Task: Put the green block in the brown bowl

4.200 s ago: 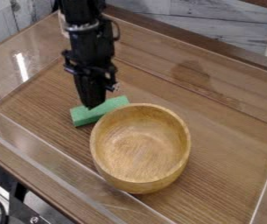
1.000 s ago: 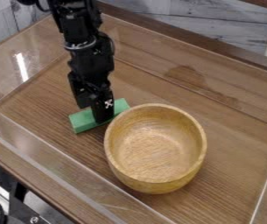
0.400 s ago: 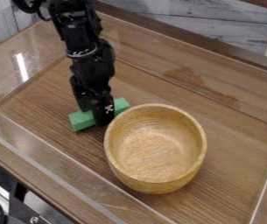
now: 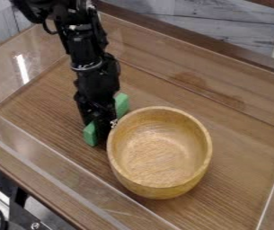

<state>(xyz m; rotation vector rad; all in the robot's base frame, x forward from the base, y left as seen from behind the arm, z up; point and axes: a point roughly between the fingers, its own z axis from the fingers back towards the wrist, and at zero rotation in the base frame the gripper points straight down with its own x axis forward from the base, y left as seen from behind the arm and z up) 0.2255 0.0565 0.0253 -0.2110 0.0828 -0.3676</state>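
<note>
The green block (image 4: 119, 102) lies on the wooden table just left of the brown bowl (image 4: 151, 187), close to its rim. Only its two ends show, one to the upper right of the fingers and one at the lower left. My gripper (image 4: 100, 115) points almost straight down onto the block's middle. Its dark fingers press against the block's sides, so it is shut on the block. The block still rests low on the table surface. The bowl stands upright with nothing inside it.
A clear plastic wall (image 4: 55, 180) runs along the front and left edge of the table (image 4: 223, 90). A grey wall rises behind the table at the back right. The black arm (image 4: 73, 36) reaches in from the upper left.
The fingers have closed in on the green block, and the block has turned under them to lie at a steeper angle. The bowl has not moved in the last second.
</note>
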